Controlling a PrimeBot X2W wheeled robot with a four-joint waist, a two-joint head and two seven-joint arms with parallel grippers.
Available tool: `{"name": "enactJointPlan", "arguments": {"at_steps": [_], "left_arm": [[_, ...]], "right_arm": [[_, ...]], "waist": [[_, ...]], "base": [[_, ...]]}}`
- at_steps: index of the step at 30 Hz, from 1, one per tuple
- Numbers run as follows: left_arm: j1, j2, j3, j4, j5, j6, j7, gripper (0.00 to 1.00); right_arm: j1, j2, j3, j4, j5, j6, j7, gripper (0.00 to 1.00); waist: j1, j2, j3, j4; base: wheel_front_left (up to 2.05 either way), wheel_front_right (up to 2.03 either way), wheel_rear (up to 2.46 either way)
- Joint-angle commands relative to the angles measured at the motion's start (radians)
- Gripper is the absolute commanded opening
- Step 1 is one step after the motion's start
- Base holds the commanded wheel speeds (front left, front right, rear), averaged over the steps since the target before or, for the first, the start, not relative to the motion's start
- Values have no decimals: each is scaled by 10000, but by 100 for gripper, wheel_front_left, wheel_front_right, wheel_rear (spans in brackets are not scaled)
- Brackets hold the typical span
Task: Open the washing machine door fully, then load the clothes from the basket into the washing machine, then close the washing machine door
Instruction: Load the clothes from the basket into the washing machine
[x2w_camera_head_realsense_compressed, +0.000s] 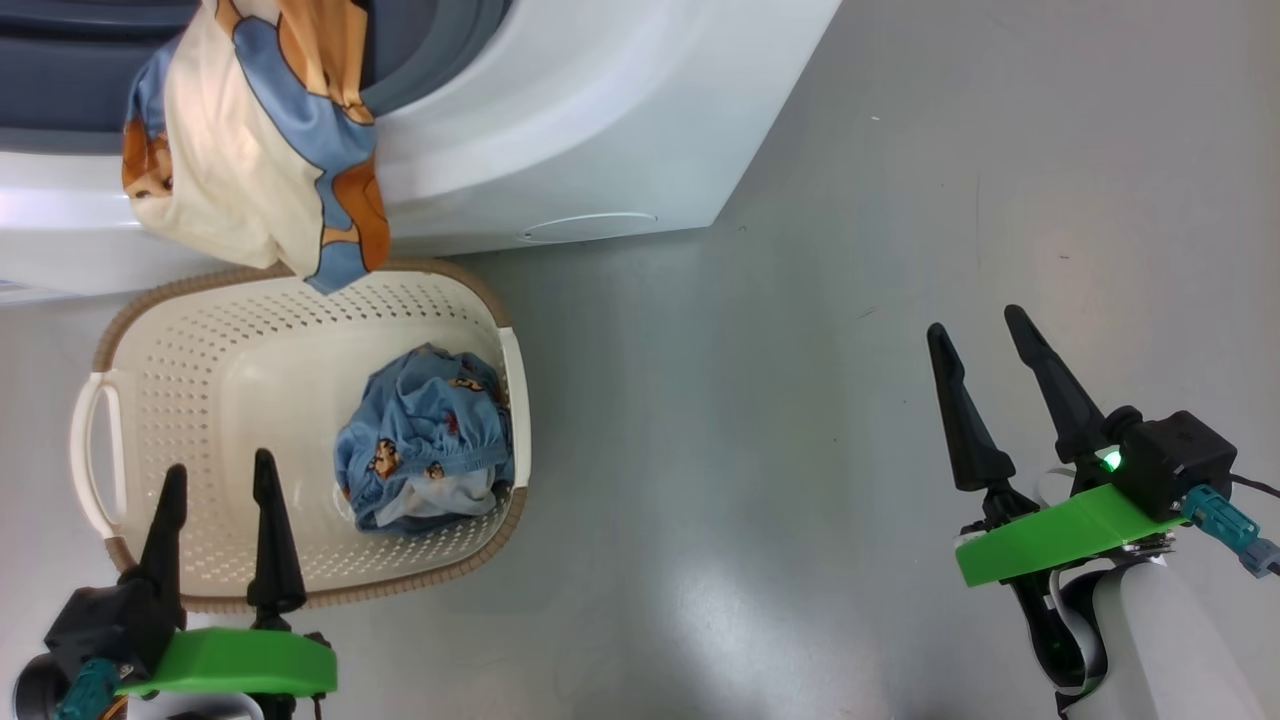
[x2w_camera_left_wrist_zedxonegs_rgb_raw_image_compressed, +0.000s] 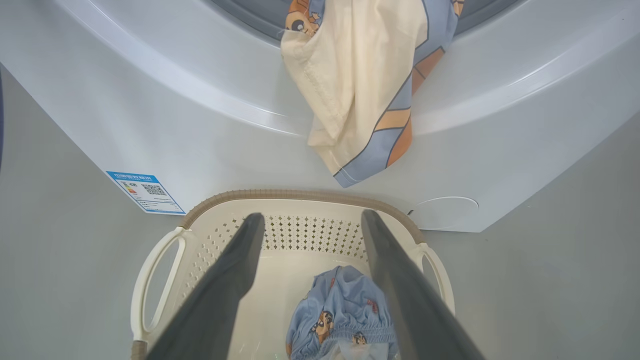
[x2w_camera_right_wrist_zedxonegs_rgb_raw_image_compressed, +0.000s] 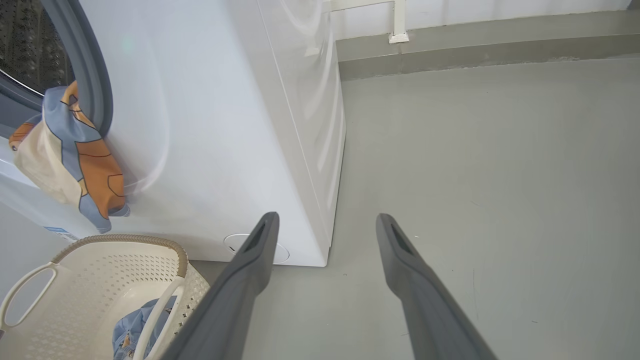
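Note:
The white washing machine (x2w_camera_head_realsense_compressed: 600, 130) (x2w_camera_left_wrist_zedxonegs_rgb_raw_image_compressed: 150, 115) (x2w_camera_right_wrist_zedxonegs_rgb_raw_image_compressed: 220, 125) stands with its opening uncovered; its door is out of view. A cream, blue and orange garment (x2w_camera_head_realsense_compressed: 260, 150) (x2w_camera_left_wrist_zedxonegs_rgb_raw_image_compressed: 365, 85) (x2w_camera_right_wrist_zedxonegs_rgb_raw_image_compressed: 70, 155) hangs out over the lower lip of the opening, above the basket. The cream basket (x2w_camera_head_realsense_compressed: 150, 400) (x2w_camera_left_wrist_zedxonegs_rgb_raw_image_compressed: 300, 235) (x2w_camera_right_wrist_zedxonegs_rgb_raw_image_compressed: 100, 270) sits on the floor against the machine's front. A light blue piece of the clothes (x2w_camera_head_realsense_compressed: 425, 440) (x2w_camera_left_wrist_zedxonegs_rgb_raw_image_compressed: 340, 310) (x2w_camera_right_wrist_zedxonegs_rgb_raw_image_compressed: 130, 332) lies bunched at its right side. My left gripper (x2w_camera_head_realsense_compressed: 220, 475) (x2w_camera_left_wrist_zedxonegs_rgb_raw_image_compressed: 310, 220) hovers open over the basket's near left part. My right gripper (x2w_camera_head_realsense_compressed: 985, 325) (x2w_camera_right_wrist_zedxonegs_rgb_raw_image_compressed: 325, 220) is open over bare floor, far to the right.
Grey floor (x2w_camera_head_realsense_compressed: 800, 400) spreads to the right of machine and basket. A blue label sticker (x2w_camera_left_wrist_zedxonegs_rgb_raw_image_compressed: 145, 192) and a round white hatch (x2w_camera_head_realsense_compressed: 590, 228) (x2w_camera_left_wrist_zedxonegs_rgb_raw_image_compressed: 445, 212) mark the machine's lower front. A wall base with a white pipe bracket (x2w_camera_right_wrist_zedxonegs_rgb_raw_image_compressed: 400, 35) runs behind.

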Motion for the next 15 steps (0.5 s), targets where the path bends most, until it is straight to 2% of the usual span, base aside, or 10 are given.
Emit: {"name": "enactJointPlan", "arguments": {"at_steps": [1,15], "left_arm": [[260,153,289,-149,-93,77,-53,100],[105,153,288,-158,22,3,-53,100]], "right_arm": [[279,8,214,-188,-27,16,-48,100],[317,24,194,-189,17,16,-48,100]], "waist": [[0,0,-9,-11],[0,0,-37,-8]], "base": [[0,0,0],[0,0,0]]}}
